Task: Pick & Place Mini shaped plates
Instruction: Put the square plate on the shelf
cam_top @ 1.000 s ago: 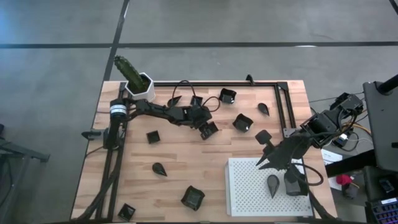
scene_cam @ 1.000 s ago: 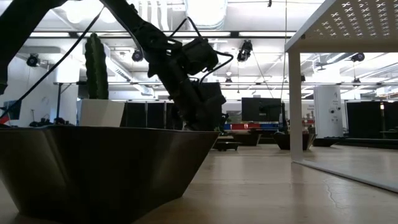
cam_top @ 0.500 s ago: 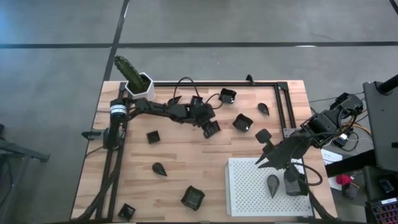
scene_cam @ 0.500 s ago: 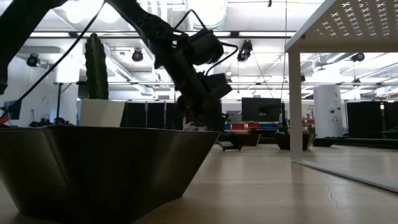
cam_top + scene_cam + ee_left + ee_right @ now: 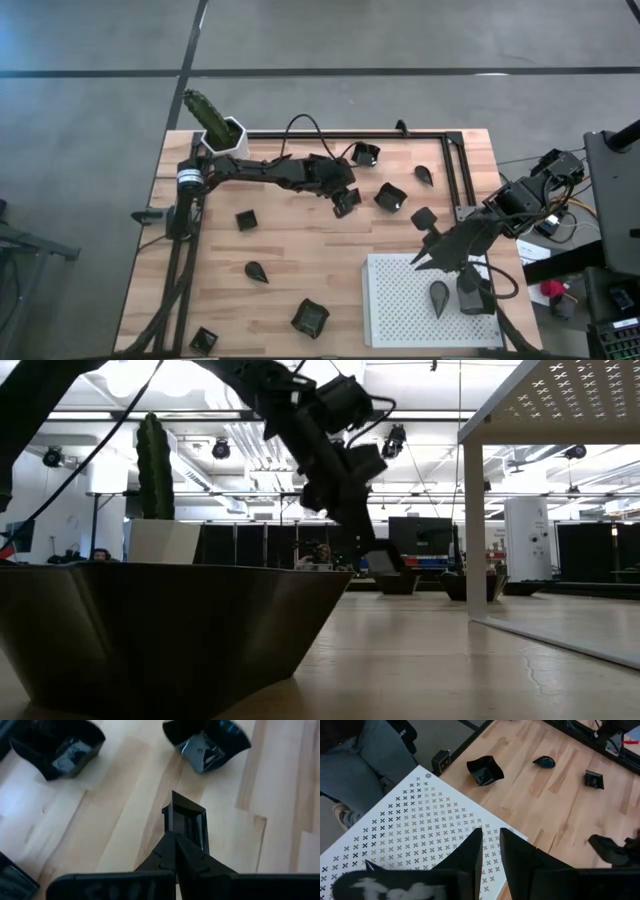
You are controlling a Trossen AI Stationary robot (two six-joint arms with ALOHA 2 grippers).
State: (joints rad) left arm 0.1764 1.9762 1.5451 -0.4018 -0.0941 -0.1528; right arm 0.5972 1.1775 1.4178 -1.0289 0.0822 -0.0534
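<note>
Tray (image 5: 400, 300) holds one teardrop plate (image 5: 439, 294); left claw (image 5: 344, 203) clamps square plate (image 5: 187, 820).

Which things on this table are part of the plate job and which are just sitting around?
Job:
- small square plate pinched in left gripper
- teardrop plate on white perforated tray, near right gripper
- loose dark plates, e.g.

Lying about:
- potted cactus
- black frame
</note>
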